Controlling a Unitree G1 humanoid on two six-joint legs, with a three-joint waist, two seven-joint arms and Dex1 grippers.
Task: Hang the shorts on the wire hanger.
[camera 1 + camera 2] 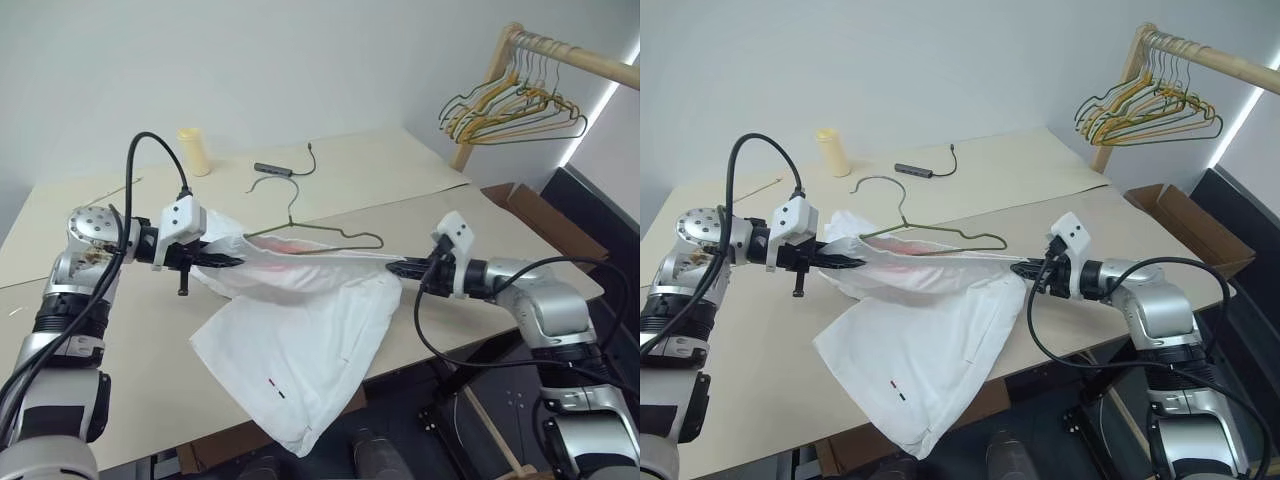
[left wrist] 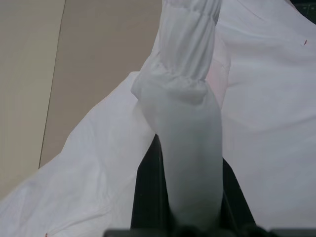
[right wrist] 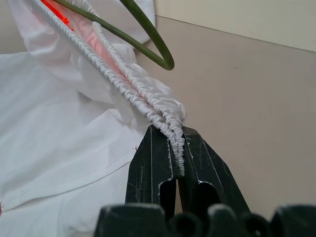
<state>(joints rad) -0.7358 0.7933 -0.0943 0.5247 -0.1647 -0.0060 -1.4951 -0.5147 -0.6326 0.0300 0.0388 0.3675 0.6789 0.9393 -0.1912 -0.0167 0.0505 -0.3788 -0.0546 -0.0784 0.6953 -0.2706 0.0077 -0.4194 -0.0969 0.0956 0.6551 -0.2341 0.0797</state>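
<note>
**Shorts stretched by the waistband between both grippers, hanger at the upper edge**

The white thin-fabric shorts [image 1: 300,350] hang above the pale beige surface [image 1: 90,230], their gathered elastic waistband pulled taut into a nearly level line between the two arms. The legs droop from that line and spread over the surface's near edge, with two tiny dark marks close to the lower hem. A faint pink tinge shows in the bunched cloth near the middle of the waistband.

The thin olive green wire hanger [image 1: 300,215] lies just behind the waistband, its triangular base running along the stretched edge and its curved hook pointing away toward the far side of the surface. In the right wrist view one rounded corner of the wire [image 3: 165,59] sits right beside the gathered elastic.

The left gripper [image 1: 235,260] is pinched on one end of the waistband, cloth draped over its fingers. The right gripper [image 3: 178,148] is pressed together on the other end, the ruffled elastic clamped between its black fingers.

Further back on the surface stand a pale yellow cylinder [image 1: 194,151] and a small dark grey adapter with a cable [image 1: 275,169]. At the far right, a bunch of yellow, green and dark hangers [image 1: 510,108] hangs from a wooden rail [image 1: 570,52].
</note>
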